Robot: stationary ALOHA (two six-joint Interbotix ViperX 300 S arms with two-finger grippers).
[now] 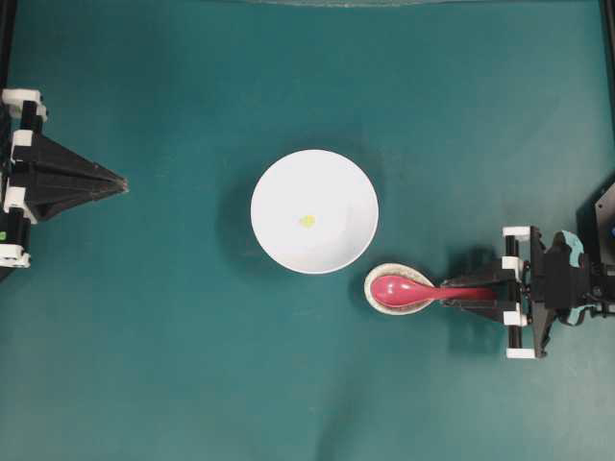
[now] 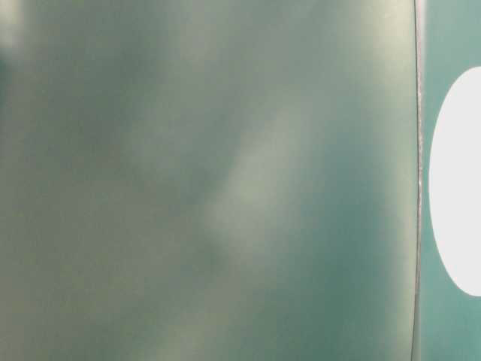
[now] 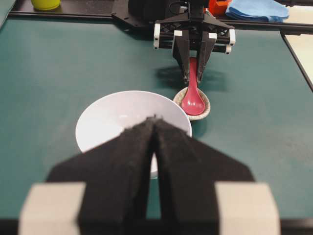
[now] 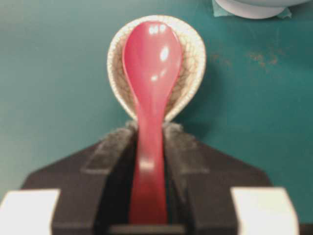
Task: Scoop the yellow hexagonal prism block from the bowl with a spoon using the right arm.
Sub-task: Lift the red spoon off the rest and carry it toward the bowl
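Note:
The white bowl (image 1: 279, 182) sits mid-table with the tiny yellow hexagonal prism block (image 1: 307, 221) on its floor. The red-pink spoon (image 1: 399, 288) rests with its scoop in a small speckled dish (image 1: 389, 269) to the bowl's lower right. My right gripper (image 1: 447, 293) is shut on the spoon's handle, a finger pressing each side of it (image 4: 149, 129); the scoop (image 4: 151, 58) still lies in the dish (image 4: 193, 54). My left gripper (image 1: 120, 182) is shut and empty at the left edge. In the left wrist view its tips (image 3: 155, 120) hide the block inside the bowl (image 3: 112, 112).
Beyond the table's far edge in the left wrist view lie a blue cloth (image 3: 257, 10) and a yellow-green cup (image 3: 46, 4). The table-level view is a blur of green with a white shape (image 2: 458, 180) at its right edge.

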